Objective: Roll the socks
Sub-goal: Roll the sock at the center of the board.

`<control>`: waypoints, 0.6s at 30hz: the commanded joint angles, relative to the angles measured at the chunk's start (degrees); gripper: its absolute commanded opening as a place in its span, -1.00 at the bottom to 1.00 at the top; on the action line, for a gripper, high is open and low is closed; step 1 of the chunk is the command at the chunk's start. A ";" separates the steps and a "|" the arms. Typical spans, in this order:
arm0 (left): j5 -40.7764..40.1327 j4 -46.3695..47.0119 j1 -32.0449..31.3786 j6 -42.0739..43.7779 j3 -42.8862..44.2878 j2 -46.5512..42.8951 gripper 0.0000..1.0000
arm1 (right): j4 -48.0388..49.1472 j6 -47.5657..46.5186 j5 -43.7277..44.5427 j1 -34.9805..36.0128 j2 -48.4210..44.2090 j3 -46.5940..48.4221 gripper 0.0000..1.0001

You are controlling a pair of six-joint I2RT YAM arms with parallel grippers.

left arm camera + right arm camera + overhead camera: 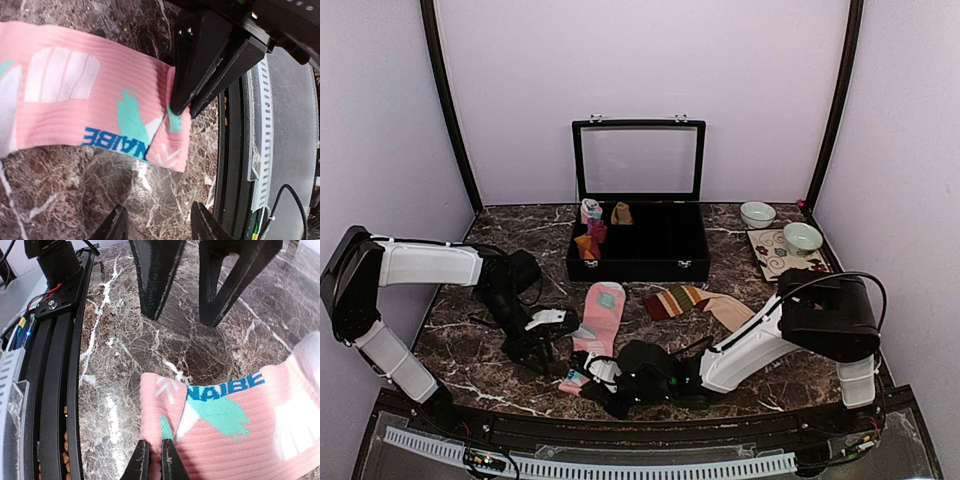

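As we are looking down from above, the dark brown marble table [520,225] with white veins is filling the floor of the scene. The black rectangular case [638,268] is standing at its back, glass lid raised upright.

Next in size, the pink sock [603,308], long and ribbed with mint and white shapes and blue lettering, is lying flat near the front edge, in front of the case's left half. Near it on the right, the striped sock [685,299], red-brown and cream with a tan foot, is lying across the marble, apart from both arms. At the back right corner we are seeing two pale round bowls [803,237].

Now the tools. The right gripper [155,460] is pinching the near end of the pink sock, its jaws closed tight on the cuff, which is folding over onto itself there. The left gripper [157,222] is hovering just beside that same end, jaws standing well apart with only bare marble between them, and it is not touching the fabric.
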 commanded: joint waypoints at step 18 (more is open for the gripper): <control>-5.93 16.28 -14.35 -2.39 -8.32 -10.36 -0.16 | -15.49 23.68 -19.10 -8.16 3.75 -3.10 -0.97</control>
